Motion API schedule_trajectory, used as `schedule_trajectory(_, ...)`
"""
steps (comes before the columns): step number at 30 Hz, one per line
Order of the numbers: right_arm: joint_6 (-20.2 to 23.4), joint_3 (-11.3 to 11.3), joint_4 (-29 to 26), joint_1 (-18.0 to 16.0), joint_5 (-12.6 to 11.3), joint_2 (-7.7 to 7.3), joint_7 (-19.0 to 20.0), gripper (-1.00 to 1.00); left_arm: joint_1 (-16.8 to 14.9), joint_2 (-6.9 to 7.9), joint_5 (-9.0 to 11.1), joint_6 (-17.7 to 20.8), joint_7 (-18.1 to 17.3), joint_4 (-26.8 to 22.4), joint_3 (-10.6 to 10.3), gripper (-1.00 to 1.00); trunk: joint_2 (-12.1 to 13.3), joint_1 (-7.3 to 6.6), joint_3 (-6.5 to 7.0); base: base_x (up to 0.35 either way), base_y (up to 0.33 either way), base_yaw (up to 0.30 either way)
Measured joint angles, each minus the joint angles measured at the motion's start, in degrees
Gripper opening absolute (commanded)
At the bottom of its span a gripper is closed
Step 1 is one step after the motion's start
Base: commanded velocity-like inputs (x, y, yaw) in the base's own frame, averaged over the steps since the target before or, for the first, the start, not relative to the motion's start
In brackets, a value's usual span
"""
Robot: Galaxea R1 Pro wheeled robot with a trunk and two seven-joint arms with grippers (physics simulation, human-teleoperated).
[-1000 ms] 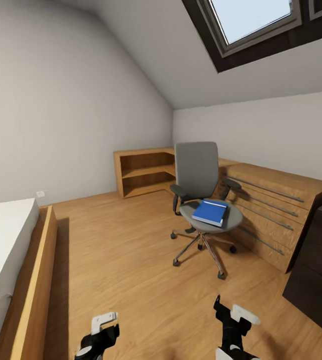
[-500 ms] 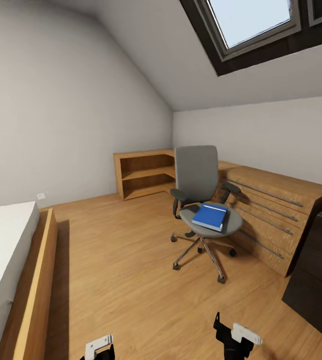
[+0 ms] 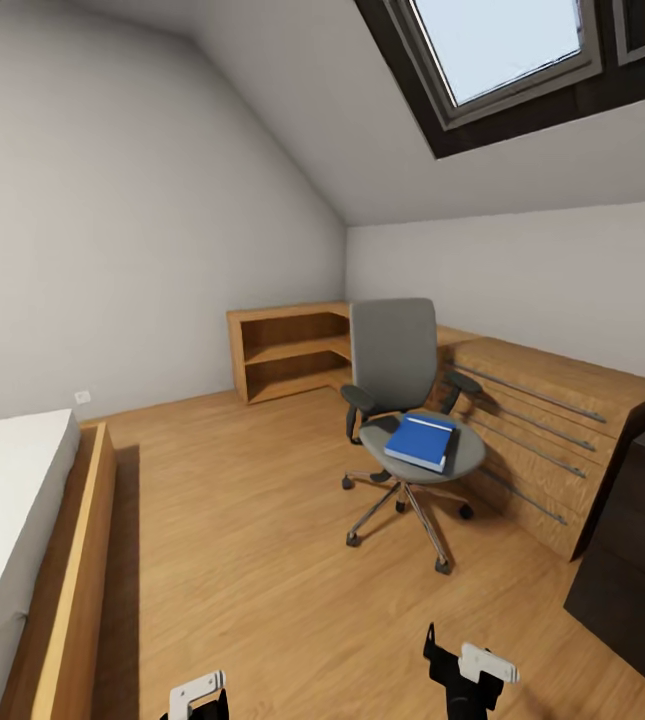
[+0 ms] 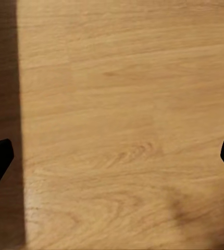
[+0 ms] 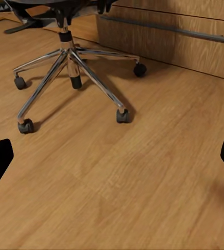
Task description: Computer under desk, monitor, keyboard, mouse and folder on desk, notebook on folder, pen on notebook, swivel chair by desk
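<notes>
The blue folder (image 3: 422,441) is lying flat on the seat of the swivel chair (image 3: 398,400), at about 1 o'clock from the robot, well apart from both grippers. The chair is standing beside a wooden drawer chest (image 3: 552,430). The left gripper (image 4: 112,156) and right gripper (image 5: 112,156) are being carried wide and holding nothing, low over the plank floor (image 3: 252,540), probably for travel.

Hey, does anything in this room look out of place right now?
Yes: a blue folder lies flat on the seat of the swivel chair, turned askew, and the chair stands out on the floor beside the wooden drawer chest.
</notes>
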Motion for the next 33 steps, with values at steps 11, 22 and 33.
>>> schedule_trajectory(11,0.0,0.0,0.0,0.0,0.1,0.24,0.0,1.00,0.0,-0.08,0.0,-0.1,0.0,0.0,0.0,1.00,4.4,-2.42,1.97,0.000,0.000,0.000)
schedule_trajectory(22,0.0,0.0,0.0,0.0,0.2,0.18,0.0,1.00,0.0,-0.17,0.0,-0.2,0.1,0.0,0.0,1.00,8.8,-4.83,3.95,0.000,0.000,0.000)
schedule_trajectory(33,0.0,0.0,0.1,0.0,0.1,0.42,0.0,1.00,0.0,-0.11,0.1,0.0,0.1,3.4,0.1,1.00,13.2,-7.25,5.87,0.000,0.000,-0.032)
